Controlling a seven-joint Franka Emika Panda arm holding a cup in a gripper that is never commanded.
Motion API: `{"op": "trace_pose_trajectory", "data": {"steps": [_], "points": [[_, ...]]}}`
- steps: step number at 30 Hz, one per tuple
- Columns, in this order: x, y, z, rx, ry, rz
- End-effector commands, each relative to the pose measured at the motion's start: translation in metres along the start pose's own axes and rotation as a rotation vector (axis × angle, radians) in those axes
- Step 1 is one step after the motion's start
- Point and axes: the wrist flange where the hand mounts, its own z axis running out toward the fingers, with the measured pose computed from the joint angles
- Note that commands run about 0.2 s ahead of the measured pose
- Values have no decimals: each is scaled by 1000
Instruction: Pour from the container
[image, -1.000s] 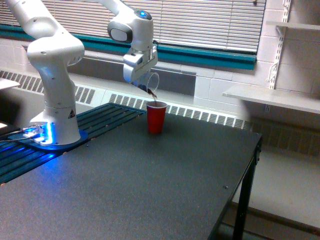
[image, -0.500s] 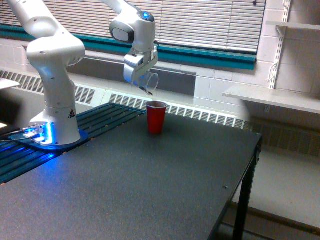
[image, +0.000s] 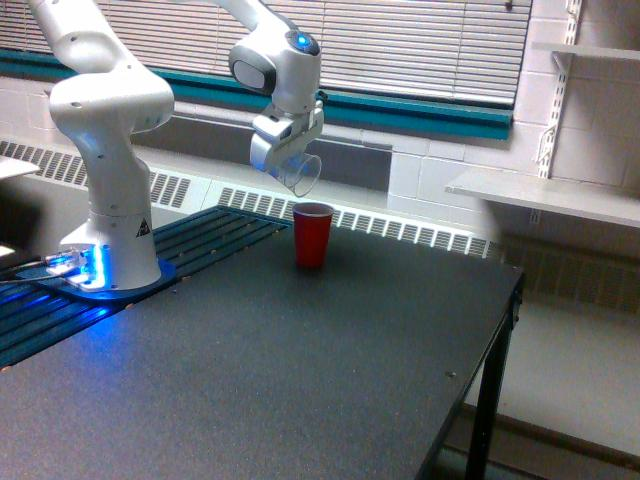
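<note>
A dark, speckled rectangular table top (image: 300, 370) is being borne on a black metal leg (image: 487, 405) at the exterior view's right. An opaque red plastic cup with a pale rim (image: 312, 234) is being kept upright on the far part of that top. Behind it, a long white slotted radiator grille (image: 400, 230) is being run along the white block wall, under a teal window ledge (image: 420, 112) and closed pale slatted blinds (image: 420, 45). A white wall shelf (image: 545, 195) is being carried on slotted uprights at the exterior view's right.
</note>
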Motion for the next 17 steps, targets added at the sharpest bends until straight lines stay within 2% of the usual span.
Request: {"op": "trace_pose_trajectory", "data": {"steps": [1, 9, 12, 17], "points": [[-2, -6, -3, 21, 6, -18], [-4, -8, -6, 34, 19, -29], [-4, -9, -8, 50, 44, -32], [-5, -9, -9, 55, 59, -35]]}}
